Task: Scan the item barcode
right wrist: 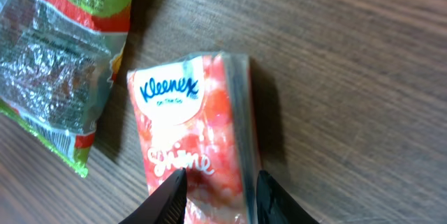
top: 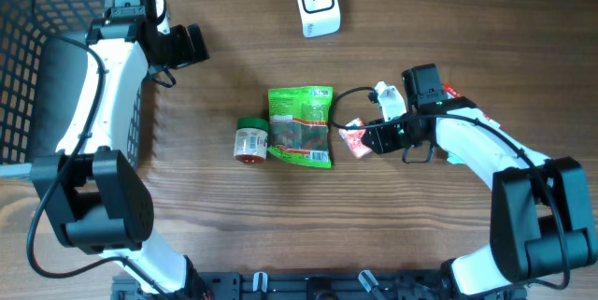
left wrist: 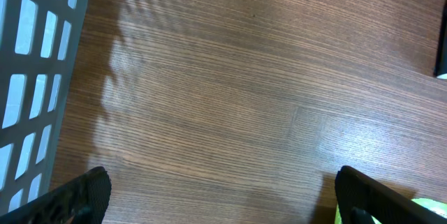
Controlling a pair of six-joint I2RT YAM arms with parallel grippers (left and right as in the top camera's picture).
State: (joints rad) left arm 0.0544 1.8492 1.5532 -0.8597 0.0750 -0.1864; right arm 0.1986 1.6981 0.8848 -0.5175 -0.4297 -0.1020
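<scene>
Tissue pack [right wrist: 192,133] lies on the desk [top: 420,235] just right of the green snack bag [top: 300,125]. Its long axis runs roughly front-back, logo end toward the back. The right end effector [right wrist: 216,196] clamps its right side. The left end effector [left wrist: 223,192] gapes wide.

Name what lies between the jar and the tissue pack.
The green snack bag lies flat between the jar and the tissue pack, as the overhead view shows.

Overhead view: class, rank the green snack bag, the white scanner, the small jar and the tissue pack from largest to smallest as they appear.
1. green snack bag
2. white scanner
3. small jar
Unranked: tissue pack, partly hidden by the right claw; unsure against the jar.
</scene>
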